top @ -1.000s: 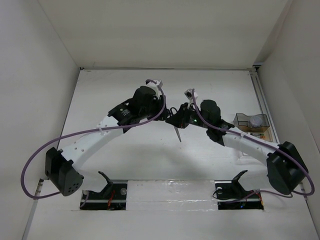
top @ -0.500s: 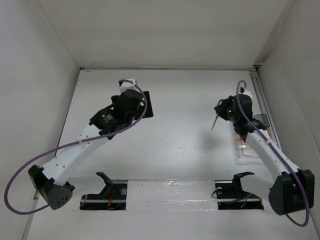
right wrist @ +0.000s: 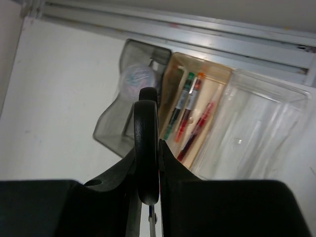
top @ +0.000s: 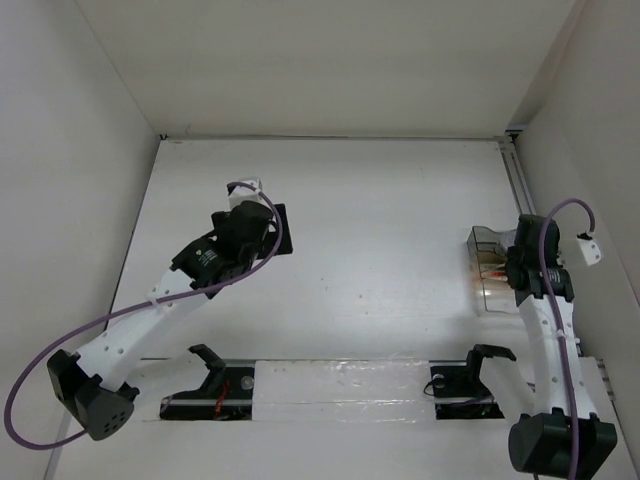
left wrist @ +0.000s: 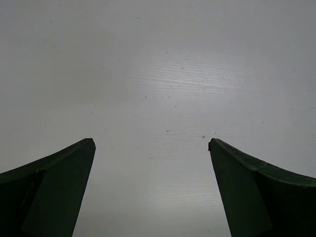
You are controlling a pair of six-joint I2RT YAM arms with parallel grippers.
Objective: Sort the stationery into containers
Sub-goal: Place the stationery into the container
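My right gripper [right wrist: 148,151] is shut on the black handle of the scissors [right wrist: 147,116]; the silver blades hang down between the fingers. It hovers over the containers at the table's right edge [top: 522,268]. The smoky grey box [right wrist: 111,129] holds the greyish-purple disc [right wrist: 137,78]. The amber box [right wrist: 217,83] holds the green pen [right wrist: 178,106] and two red pens [right wrist: 196,132]. A clear box [right wrist: 256,136] beside it looks empty. My left gripper [left wrist: 150,144] is open and empty over bare table, left of centre [top: 268,222].
A metal rail [right wrist: 197,30] runs along the table's right edge just beyond the boxes. White walls enclose the table on the left, back and right. Two black brackets [top: 210,362] sit near the arm bases.
My right arm has swung from the table's centre to the right edge with the scissors in it, ending over the boxes. My left arm has drawn back to the left and nearer.
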